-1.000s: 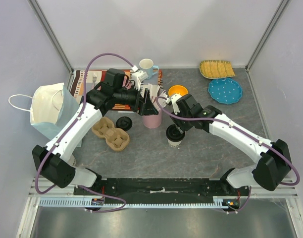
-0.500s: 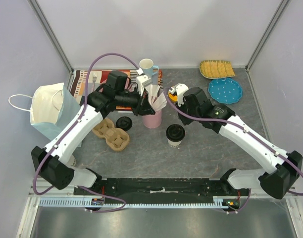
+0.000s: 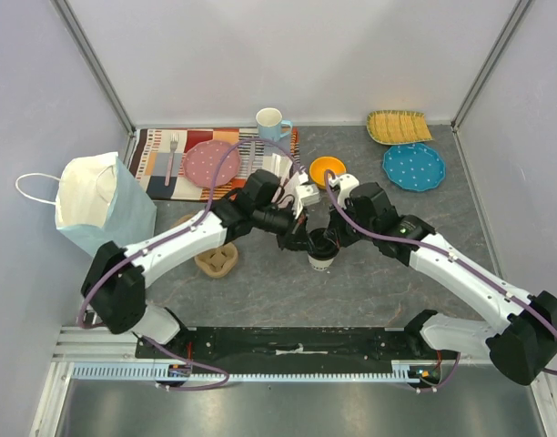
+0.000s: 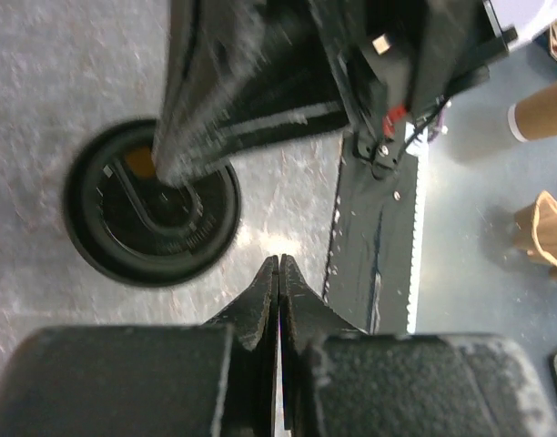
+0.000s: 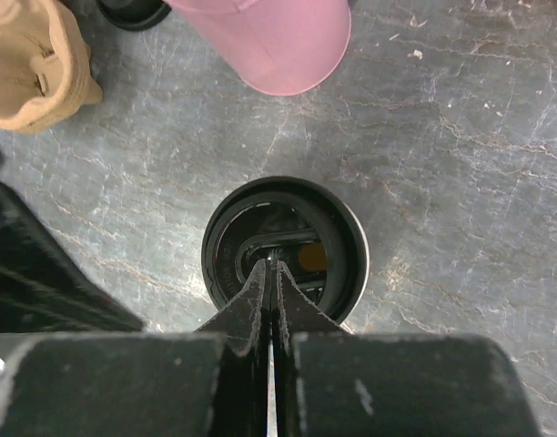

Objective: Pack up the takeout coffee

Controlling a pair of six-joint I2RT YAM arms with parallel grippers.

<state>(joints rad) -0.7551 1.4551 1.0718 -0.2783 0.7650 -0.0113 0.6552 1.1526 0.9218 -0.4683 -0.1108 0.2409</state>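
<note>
We judge the lid is being pressed home. The coffee (image 5: 326,228) stands on the table (image 5: 460,182) just beside the pink cup (image 5: 260,36). The right claw (image 5: 272,266), closed and empty, points onto its lid. The left claw (image 4: 278,266) is closed and empty too. Next, one must open and grip the coffee.

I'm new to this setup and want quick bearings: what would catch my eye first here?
Both arms meet at the table's middle over the takeout coffee: the right gripper, shut, points down onto its black lid, the left gripper, shut, just beside it. An open paper bag stands at the table's left edge, and a pink cup close by the coffee.
</note>
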